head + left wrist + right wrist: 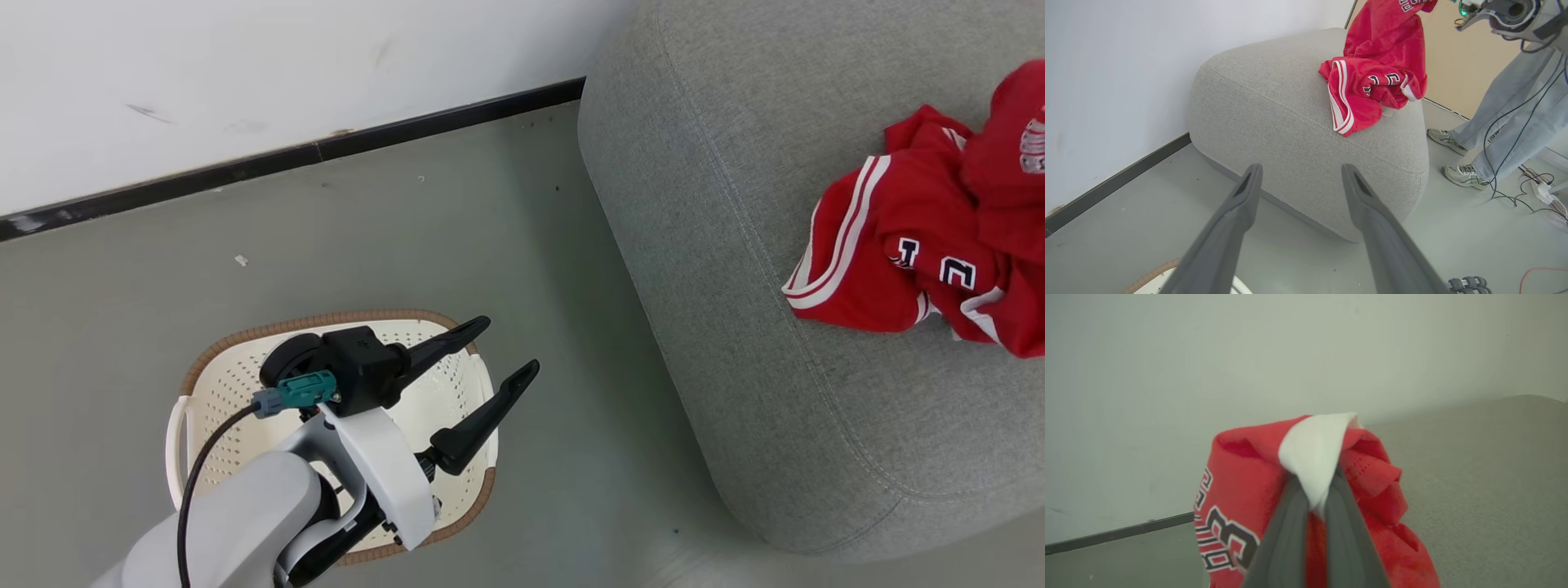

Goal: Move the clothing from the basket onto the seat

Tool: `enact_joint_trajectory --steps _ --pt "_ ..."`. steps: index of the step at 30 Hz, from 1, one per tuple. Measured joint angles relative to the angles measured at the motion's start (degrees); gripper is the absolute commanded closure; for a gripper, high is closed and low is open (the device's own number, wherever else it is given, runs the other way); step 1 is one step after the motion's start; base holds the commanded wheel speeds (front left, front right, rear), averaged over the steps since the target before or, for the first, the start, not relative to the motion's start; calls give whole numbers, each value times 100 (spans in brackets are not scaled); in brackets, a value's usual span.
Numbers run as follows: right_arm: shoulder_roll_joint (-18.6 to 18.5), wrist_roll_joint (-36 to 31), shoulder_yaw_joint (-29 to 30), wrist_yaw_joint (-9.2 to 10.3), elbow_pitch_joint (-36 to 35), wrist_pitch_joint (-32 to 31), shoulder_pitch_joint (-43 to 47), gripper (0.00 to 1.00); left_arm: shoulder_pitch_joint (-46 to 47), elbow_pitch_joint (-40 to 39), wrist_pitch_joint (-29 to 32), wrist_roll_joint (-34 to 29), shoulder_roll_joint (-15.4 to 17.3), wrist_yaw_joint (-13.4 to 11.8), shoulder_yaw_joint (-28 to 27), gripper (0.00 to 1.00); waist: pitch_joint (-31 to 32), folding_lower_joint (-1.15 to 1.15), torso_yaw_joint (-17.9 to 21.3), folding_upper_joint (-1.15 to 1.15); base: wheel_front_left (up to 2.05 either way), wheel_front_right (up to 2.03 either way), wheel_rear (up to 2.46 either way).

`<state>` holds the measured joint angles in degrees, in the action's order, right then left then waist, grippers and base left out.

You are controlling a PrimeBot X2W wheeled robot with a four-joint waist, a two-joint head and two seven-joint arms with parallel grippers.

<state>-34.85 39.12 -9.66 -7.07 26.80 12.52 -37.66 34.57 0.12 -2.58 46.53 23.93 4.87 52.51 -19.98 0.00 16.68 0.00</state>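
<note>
Clothing is found on the seat as a crumpled red heap, not far from a rounded edge, and one piece of it is held up from above. The right pincer is closed on a fold of this piece, at the white trim, with the seat below it. The left pincer is spread wide with nothing between its fingers, and it is held over the basket, in which no garment can be seen. The danger is judged to lie in the release. If the fold is let go too close to the edge, the soft fabric could slide down to the floor. If the arm is pulled away before the fingers are fully parted, the trim could be caught and the heap dragged off the seat.
</note>
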Motion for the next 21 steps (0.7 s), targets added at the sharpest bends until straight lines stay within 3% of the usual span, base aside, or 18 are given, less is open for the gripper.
enact_joint_trajectory --steps 10,12,16,21 --pt "311 67 -268 0 441 9 452 100 29 -90 0 24 109 0 -79 0 -161 0 -29 0 0 0 0" --pt "342 66 -305 0 513 10 452 93 29 -90 0 24 115 0 -79 0 -169 0 -13 0 0 0 0" --pt "387 65 -391 0 625 18 450 89 29 -90 -1 25 114 0 -78 0 -155 0 9 0 0 0 0" --pt "405 65 -427 -1 751 62 449 65 29 -88 -3 34 113 5 -75 0 -102 0 19 0 0 0 0"
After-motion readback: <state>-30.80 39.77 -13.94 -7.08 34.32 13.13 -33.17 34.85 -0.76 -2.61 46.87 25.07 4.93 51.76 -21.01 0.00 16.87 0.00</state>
